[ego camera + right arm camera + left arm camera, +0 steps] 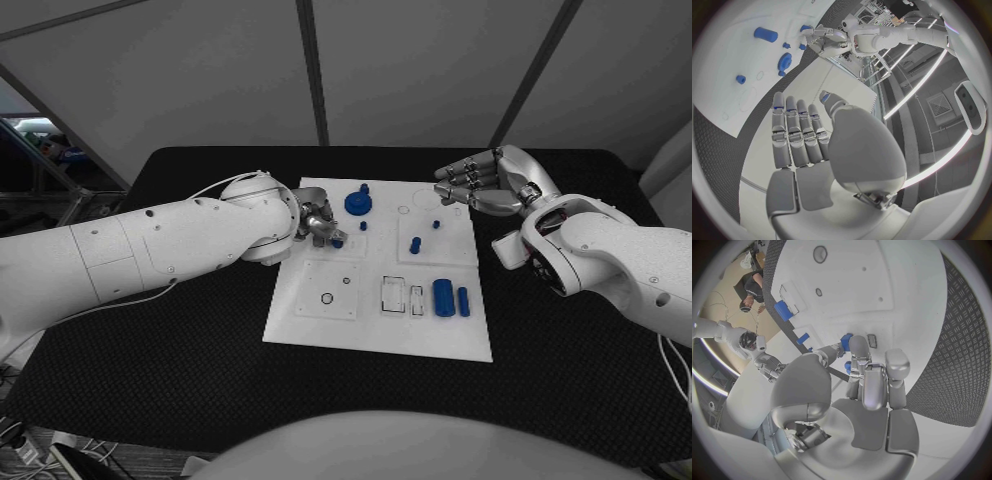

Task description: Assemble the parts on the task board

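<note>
The white task board [368,325] lies mid-table. My left hand [317,225] hangs over the board's left edge and pinches a small blue part [336,241] between its fingertips [856,347]; the small blue part [846,341] pokes out at their ends. Near it on the board are a blue gear-like part [358,205] and small blue pegs [415,243]. A thick blue cylinder [443,297] and a thin blue pin [464,297] lie at the board's right side. My right hand [483,185] hovers by the board's far right corner, fingers [798,132] straight and holding nothing.
Empty outlined slots [394,294] and a round hole [327,298] sit in the board's near half. Black table [173,340] surrounds the board. From the right wrist I see the blue gear-like part [786,60], a blue peg [766,34] and my left hand [820,40].
</note>
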